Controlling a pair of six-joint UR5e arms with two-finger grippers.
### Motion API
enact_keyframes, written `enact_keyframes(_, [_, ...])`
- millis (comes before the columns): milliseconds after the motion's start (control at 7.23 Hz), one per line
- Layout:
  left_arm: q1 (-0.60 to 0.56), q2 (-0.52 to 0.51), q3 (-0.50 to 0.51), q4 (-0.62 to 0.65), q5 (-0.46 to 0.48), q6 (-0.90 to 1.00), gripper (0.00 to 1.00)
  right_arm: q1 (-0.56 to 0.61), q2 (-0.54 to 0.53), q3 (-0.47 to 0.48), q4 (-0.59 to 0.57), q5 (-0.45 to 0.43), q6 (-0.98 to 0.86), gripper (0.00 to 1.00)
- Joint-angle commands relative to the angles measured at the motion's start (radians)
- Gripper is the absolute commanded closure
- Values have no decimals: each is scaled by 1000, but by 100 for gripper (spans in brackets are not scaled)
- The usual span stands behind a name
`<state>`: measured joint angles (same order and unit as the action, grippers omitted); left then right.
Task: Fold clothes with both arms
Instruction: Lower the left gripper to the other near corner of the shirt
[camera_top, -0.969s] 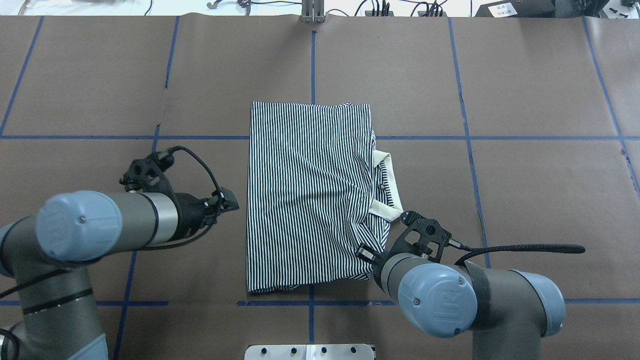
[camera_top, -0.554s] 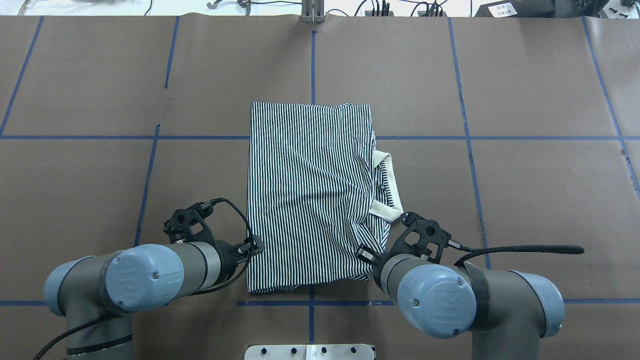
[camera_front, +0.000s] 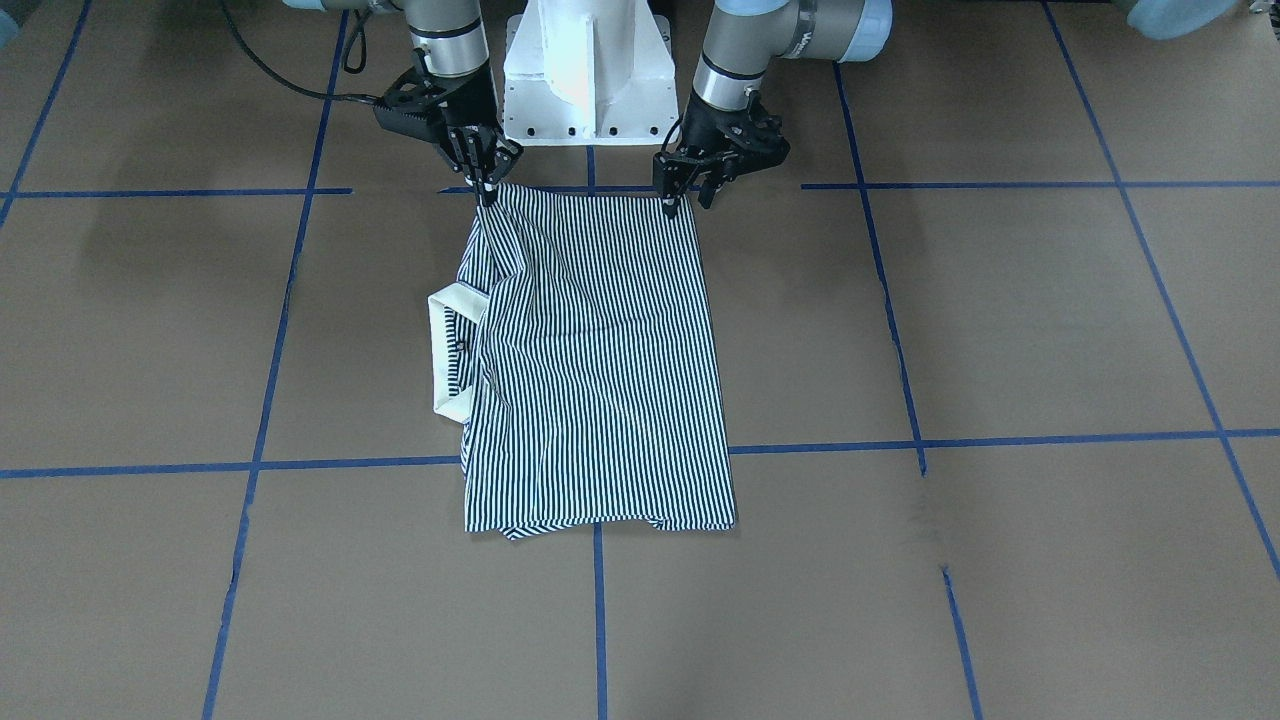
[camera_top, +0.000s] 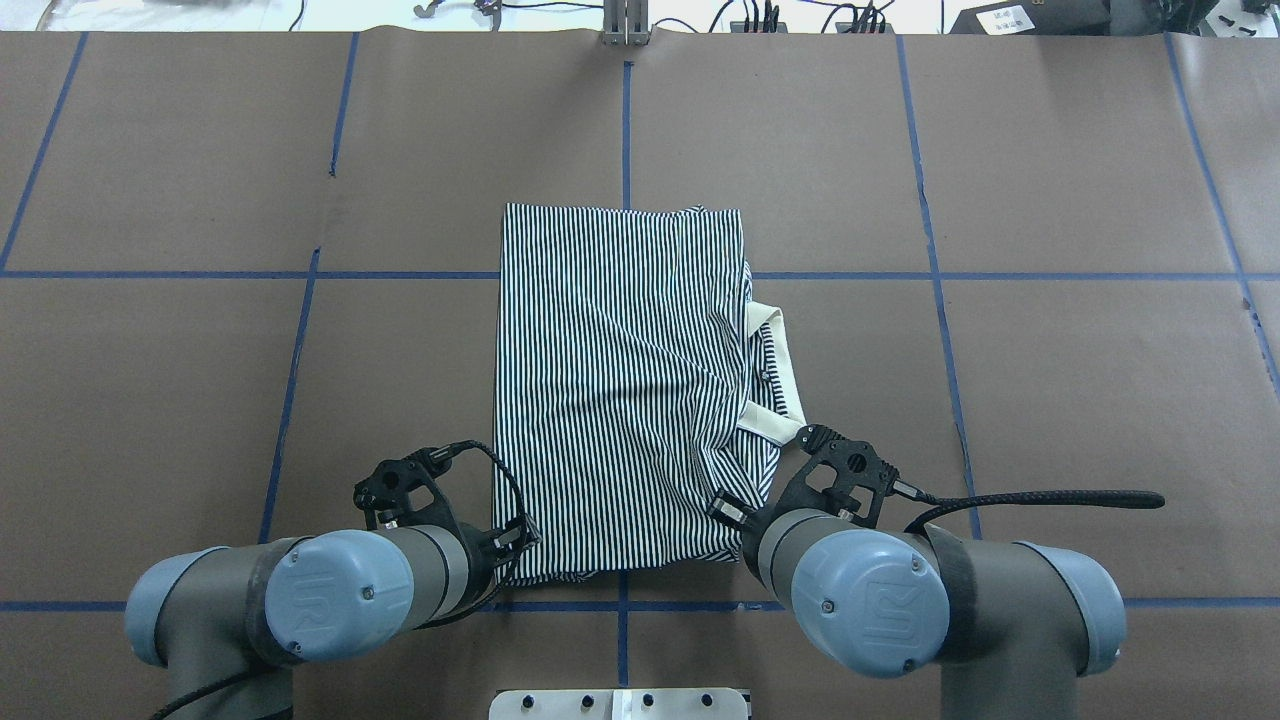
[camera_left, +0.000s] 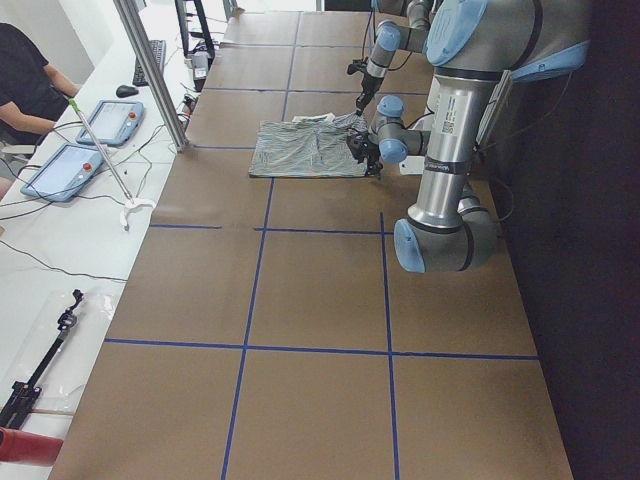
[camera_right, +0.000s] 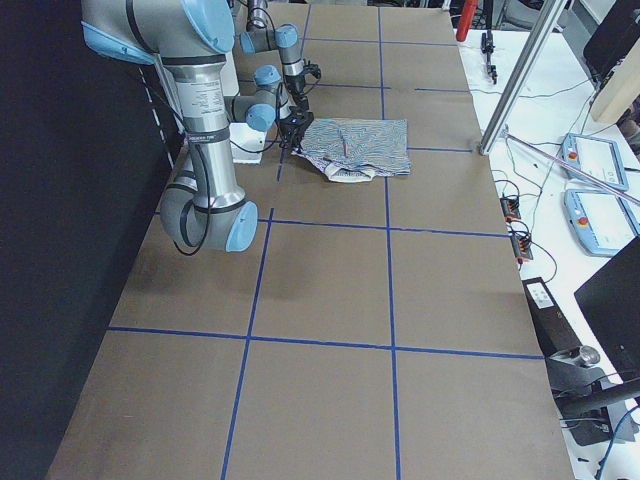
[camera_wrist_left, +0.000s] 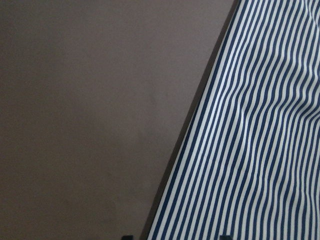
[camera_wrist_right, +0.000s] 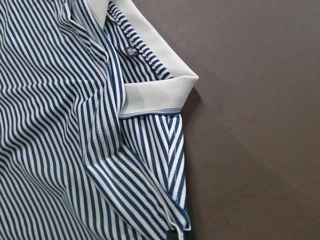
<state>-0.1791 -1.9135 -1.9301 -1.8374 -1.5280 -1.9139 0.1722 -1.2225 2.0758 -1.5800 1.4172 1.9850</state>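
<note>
The navy-and-white striped polo shirt (camera_top: 620, 400) lies folded into a tall rectangle on the brown table (camera_top: 1050, 380). Its cream collar (camera_top: 775, 370) sticks out on the right side. My right gripper (camera_front: 487, 190) is shut on the shirt's near right corner, and the fabric (camera_wrist_right: 150, 200) puckers up toward it. My left gripper (camera_front: 683, 200) is open at the near left corner. In the left wrist view the shirt's edge (camera_wrist_left: 200, 150) runs between the two fingertips. In the overhead view both grippers are mostly hidden under their wrists.
The white pedestal base (camera_front: 585, 70) stands just behind the shirt's near edge. Blue tape lines (camera_top: 930, 275) grid the table. A person (camera_left: 25, 70) sits at a side bench with tablets (camera_left: 110, 120). A black cable (camera_top: 1050, 497) trails from the right wrist.
My left arm has swung from beside the shirt's left edge back to its near left corner. The right arm and the shirt have stayed put.
</note>
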Motion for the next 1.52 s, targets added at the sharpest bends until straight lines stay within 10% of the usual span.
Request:
enact_keyframes(0, [16,-2,10,6,0,-4,37,-2,1,0,0,0,0,100])
enact_keyframes(415, [18,-12,23,12,-1,-4,45,-2,0,0,0,0,0,100])
enact_keyframes(554, [18,-13,23,12,-1,-4,57,0,0,0,0,0,-2,100])
enact_keyframes(692, [18,-12,23,12,-1,-4,95,0,-2,0,0,0,-2,100])
enact_keyframes(1384, [20,-12,-172,148,-10,-2,100,-34,-9,47,-29,-4,64,100])
